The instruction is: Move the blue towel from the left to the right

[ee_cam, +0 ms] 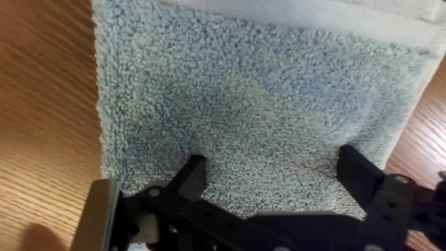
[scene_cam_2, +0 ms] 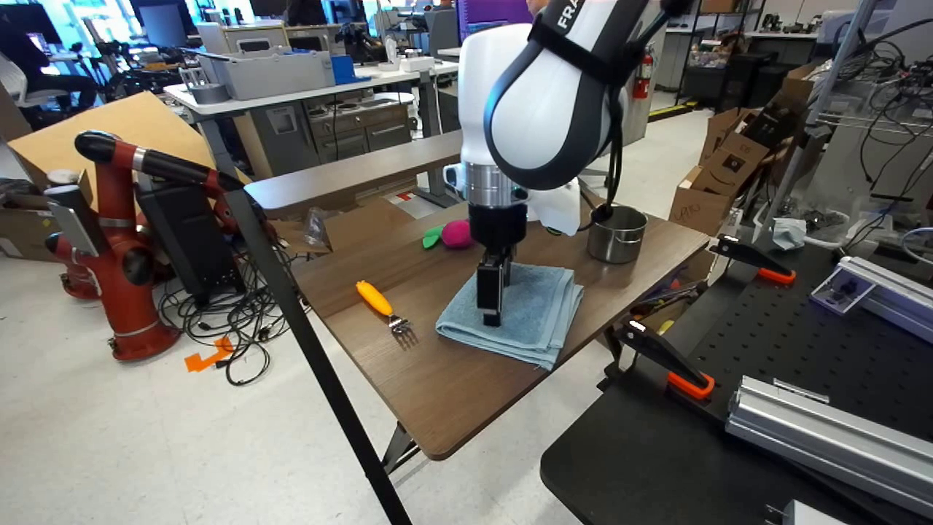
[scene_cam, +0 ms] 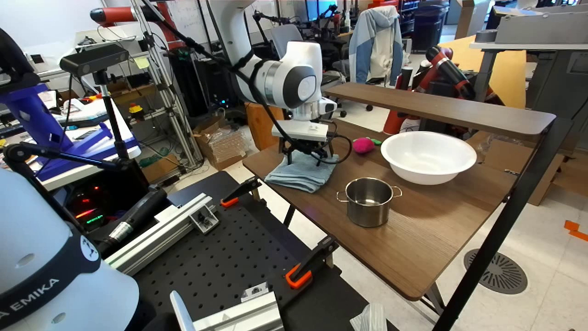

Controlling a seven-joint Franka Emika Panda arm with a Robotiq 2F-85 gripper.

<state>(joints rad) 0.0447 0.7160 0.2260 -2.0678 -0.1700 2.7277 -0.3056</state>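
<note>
wrist view: claw (ee_cam: 272,153) wide, on towel (ee_cam: 258,97)

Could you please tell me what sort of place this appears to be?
Probably a robotics lab: there is a red robot arm, a perforated black bench top with metal rails, and a computer monitor in the background.

Floored in pale tile (scene_cam: 546,299), fitted with a round grate (scene_cam: 496,272) near the brown counter (scene_cam: 413,257); furnished behind with a grey chair (scene_cam: 285,35) and, in an exterior view, a white-topped desk (scene_cam_2: 379,79).
</note>
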